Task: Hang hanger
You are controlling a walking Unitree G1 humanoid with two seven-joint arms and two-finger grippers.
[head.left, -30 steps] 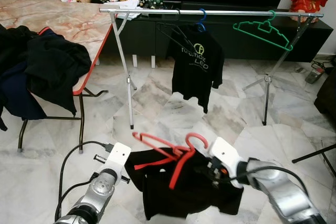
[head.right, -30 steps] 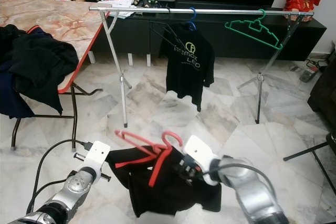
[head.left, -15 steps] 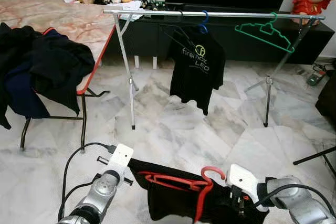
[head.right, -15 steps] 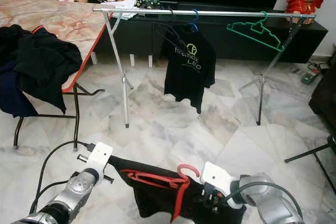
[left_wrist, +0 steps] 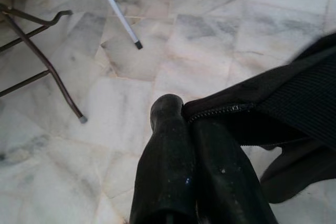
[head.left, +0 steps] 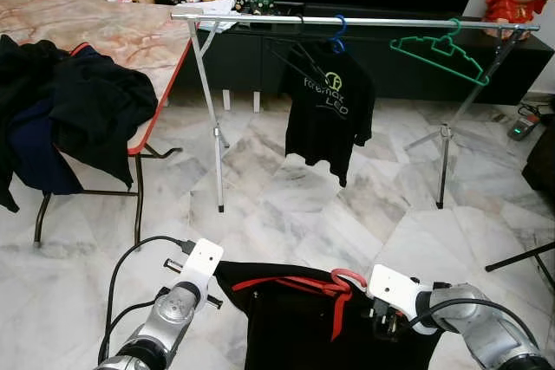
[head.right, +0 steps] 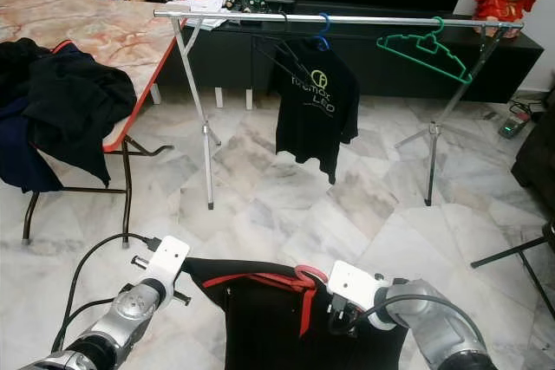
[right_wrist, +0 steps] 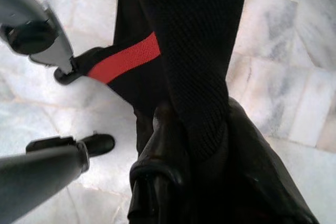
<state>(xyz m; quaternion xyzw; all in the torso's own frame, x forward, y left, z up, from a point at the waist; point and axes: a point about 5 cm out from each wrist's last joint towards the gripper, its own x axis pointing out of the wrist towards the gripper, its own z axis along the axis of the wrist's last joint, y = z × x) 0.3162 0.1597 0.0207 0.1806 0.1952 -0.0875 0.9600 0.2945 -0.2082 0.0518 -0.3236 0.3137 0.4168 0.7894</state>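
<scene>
A black garment (head.left: 295, 331) on a red hanger (head.left: 290, 284) is stretched low between my two grippers, with the hanger's hook (head.left: 350, 276) near the right one. My left gripper (left_wrist: 184, 115) is shut on the garment's zipped edge (left_wrist: 226, 109), at its left corner (head.left: 218, 269). My right gripper (right_wrist: 194, 116) is shut on the black fabric (right_wrist: 194, 35), beside a red band (right_wrist: 126, 59). Across the room stands the silver clothes rail (head.left: 381, 21), well above and beyond the grippers.
On the rail hang a black T-shirt (head.left: 329, 110) on a blue hanger and a bare green hanger (head.left: 438, 49). A red-edged table (head.left: 130, 41) with dark clothes (head.left: 69, 114) stands at the left. A black stand leg (head.left: 520, 256) crosses the right floor; a cable (head.left: 130, 253) loops by my left arm.
My right gripper has moved a little lower, and the hanger now lies flatter. The fabric is pulled wider between the two grippers.
</scene>
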